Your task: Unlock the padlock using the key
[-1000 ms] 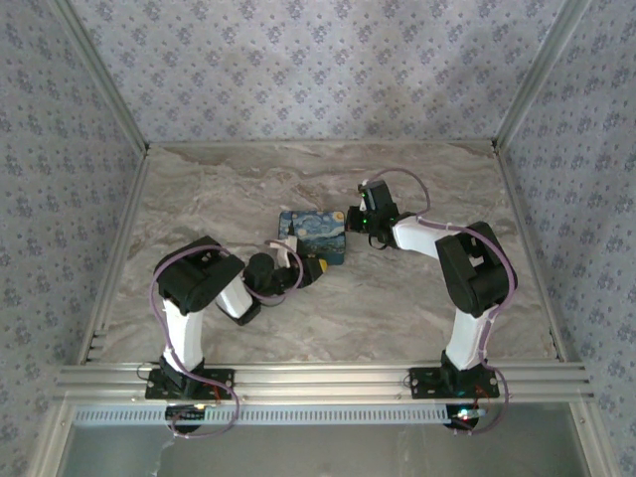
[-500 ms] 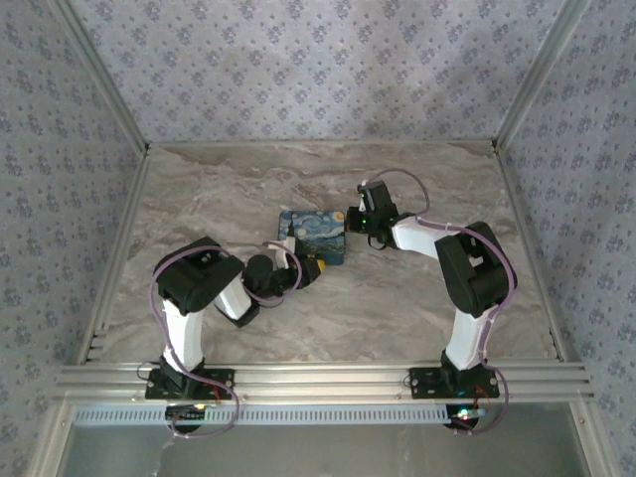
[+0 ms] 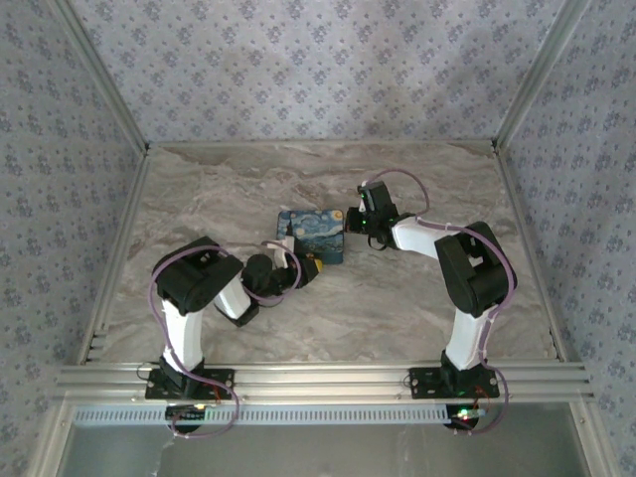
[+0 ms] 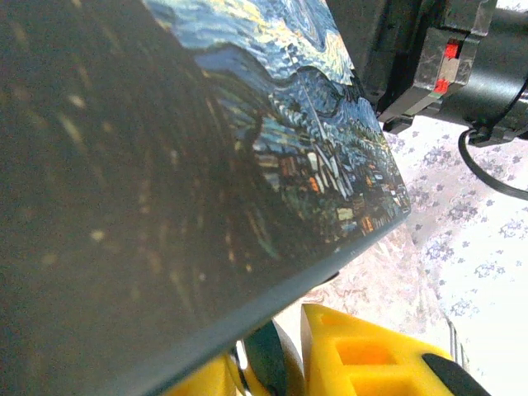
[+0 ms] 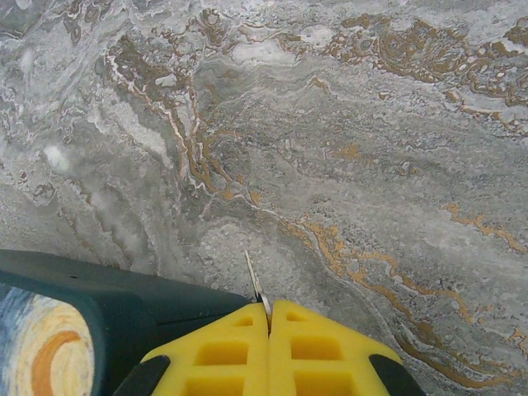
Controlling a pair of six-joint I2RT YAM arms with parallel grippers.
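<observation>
One marbled table (image 3: pixel 417 298) carries one box (image 3: pixel 313 235) printed with a swirling night-sky painting. Two arms stand on the near side of the box, the left arm (image 3: pixel 199 288) and the right arm (image 3: pixel 467 268). There are two hands: the left hand (image 3: pixel 314 266) at the box's near edge, the right hand (image 3: pixel 350 217) at its right edge. Each wrist view shows two yellow fingers (image 5: pixel 322 346) — four in all. One key (image 5: pixel 256 285) — a thin metal blade — sticks out between the right hand's pair.

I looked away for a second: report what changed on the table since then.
The left gripper narrowed its fingers at the box's near edge. The right gripper held still, staying shut on a thin metal sliver. The box stayed put.
</observation>
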